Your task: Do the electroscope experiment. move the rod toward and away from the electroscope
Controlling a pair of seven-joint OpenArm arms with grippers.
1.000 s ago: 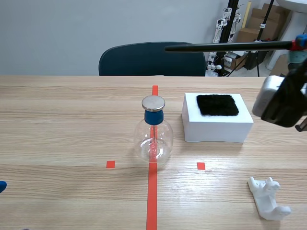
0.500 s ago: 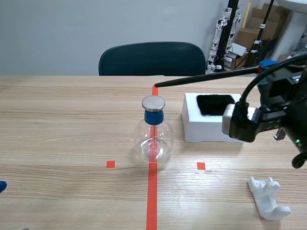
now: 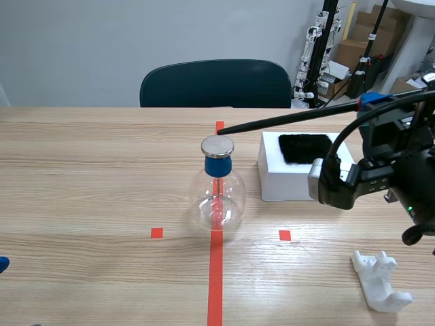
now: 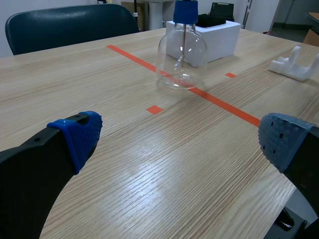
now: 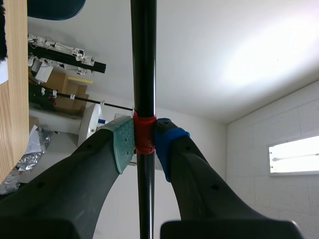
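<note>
Scene view: my right hand point(image 5: 144, 144) clamps black rod point(image 3: 285, 119); rod tip hovers just above metal cap point(image 3: 217, 145) of electroscope point(image 3: 217, 197). Approach looks done, moving away not yet. Also my left hand point(image 4: 182, 139) open, empty.

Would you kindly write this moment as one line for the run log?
right gripper: shut on rod | rod tip: close to electroscope cap | left gripper: open, low over table

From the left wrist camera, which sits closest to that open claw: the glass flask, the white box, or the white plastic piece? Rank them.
1. Glass flask, straight ahead of the left gripper.
2. White box, just behind the flask.
2 or 3. White plastic piece, off to the side: too close to the box to call.
</note>
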